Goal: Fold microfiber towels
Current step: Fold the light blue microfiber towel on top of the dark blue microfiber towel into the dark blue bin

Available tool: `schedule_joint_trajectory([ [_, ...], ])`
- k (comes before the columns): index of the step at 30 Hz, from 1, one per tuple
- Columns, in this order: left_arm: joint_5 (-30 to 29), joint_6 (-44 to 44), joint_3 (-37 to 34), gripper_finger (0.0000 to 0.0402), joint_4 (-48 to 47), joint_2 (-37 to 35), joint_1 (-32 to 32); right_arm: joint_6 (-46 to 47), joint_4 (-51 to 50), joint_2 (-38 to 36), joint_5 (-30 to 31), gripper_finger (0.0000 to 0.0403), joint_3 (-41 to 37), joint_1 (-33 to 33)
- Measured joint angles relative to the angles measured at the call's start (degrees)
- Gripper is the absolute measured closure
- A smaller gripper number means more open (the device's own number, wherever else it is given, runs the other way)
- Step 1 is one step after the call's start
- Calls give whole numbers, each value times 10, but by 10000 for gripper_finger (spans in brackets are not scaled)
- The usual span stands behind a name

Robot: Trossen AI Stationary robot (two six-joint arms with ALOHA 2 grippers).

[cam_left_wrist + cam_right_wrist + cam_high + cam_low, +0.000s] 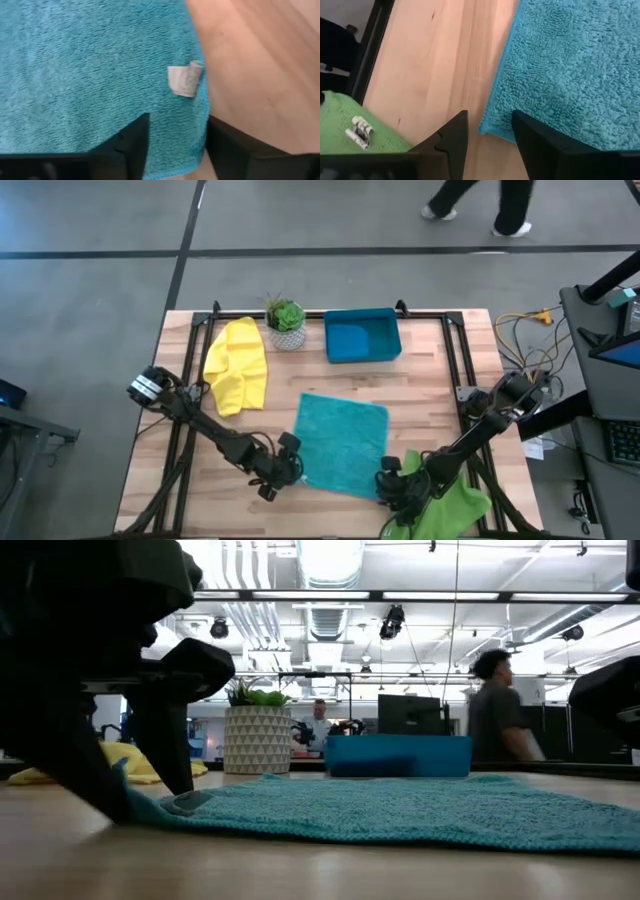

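Observation:
The teal towel [342, 444] lies spread flat in the middle of the table. My left gripper [283, 472] stands open at its near-left corner; the towel's hem with a white tag [185, 80] runs between the fingers. My right gripper [490, 147] stands open at the near-right corner [495, 129], which lies between its fingers. A yellow towel [237, 366] lies crumpled at the far left. A light green towel [452, 506] lies bunched at the near right, beside the right gripper. The blue towel is out of view. My left gripper comes down slanting from the table's left onto the teal towel's near-left corner [135, 802]. One finger [175, 775] stands on the towel's top, the other [95, 785] on the wood just outside the hem. The towel lies flat. My right gripper straddles the near-right corner; whether it touches, I cannot tell.
A teal-blue plastic tray [362, 336] and a potted plant [286, 320] stand along the far edge. Bare wood shows between them and the teal towel. A black frame runs round the table. A person [498, 720] walks in the room beyond.

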Motion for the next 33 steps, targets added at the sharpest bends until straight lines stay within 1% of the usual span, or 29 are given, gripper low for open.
schedule_joint_trajectory([
  [2,-1,0,8,283,-16,0,-1,1,-15,1,2,271,7,0],
  [4,-1,-3,21,322,-41,0,-1,1,-57,1,2,295,24,-1],
  [7,0,-20,41,382,-73,-2,-2,1,-143,1,8,347,56,-1],
  [8,0,-25,45,391,-77,-2,-2,1,-165,2,9,367,66,-1],
  [9,0,-28,47,394,-81,-5,-1,1,-185,2,10,380,74,-1],
  [13,0,-43,59,395,-99,-27,-1,9,-214,-1,9,391,99,-1],
  [16,1,-46,66,400,-118,-51,-1,21,-222,-9,-1,393,123,0],
  [19,10,-47,67,401,-117,-79,-1,36,-238,-14,-12,393,143,0],
  [23,10,-45,67,401,-131,-113,0,54,-310,-30,-13,394,169,-1],
  [25,1,-43,66,401,-157,-121,6,55,-320,-41,-8,394,166,-4],
  [28,-1,-43,65,401,-176,-127,20,59,-312,-75,-3,394,142,-13],
  [33,1,-23,58,401,-178,-130,46,73,-307,-139,-1,394,84,-39],
])
